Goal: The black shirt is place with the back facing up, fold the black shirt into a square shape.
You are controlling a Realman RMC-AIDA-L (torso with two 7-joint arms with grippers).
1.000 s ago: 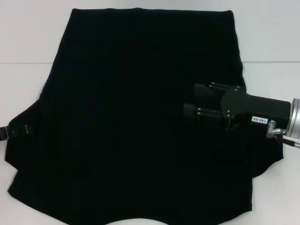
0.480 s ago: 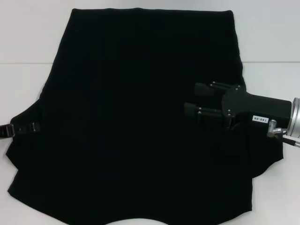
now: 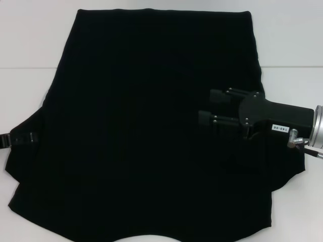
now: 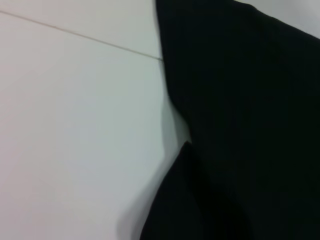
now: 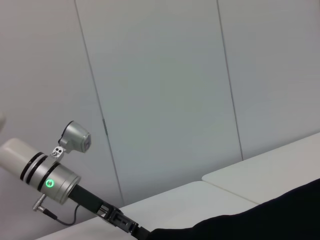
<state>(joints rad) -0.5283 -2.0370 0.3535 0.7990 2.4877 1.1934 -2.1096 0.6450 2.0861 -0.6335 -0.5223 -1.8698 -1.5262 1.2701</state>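
The black shirt (image 3: 151, 131) lies spread flat over most of the white tabletop (image 3: 30, 45), its straight hem at the far side and its sleeves fanning out toward the near left and right edges. The right gripper (image 3: 212, 108) hovers over the shirt's right half, pointing left, with its jaws open and nothing between them. The left gripper (image 3: 28, 137) sits at the shirt's left sleeve edge, dark against the dark cloth, so I cannot tell whether its jaws are open or closed. The left wrist view shows the shirt's edge (image 4: 240, 125) lying on the pale tabletop.
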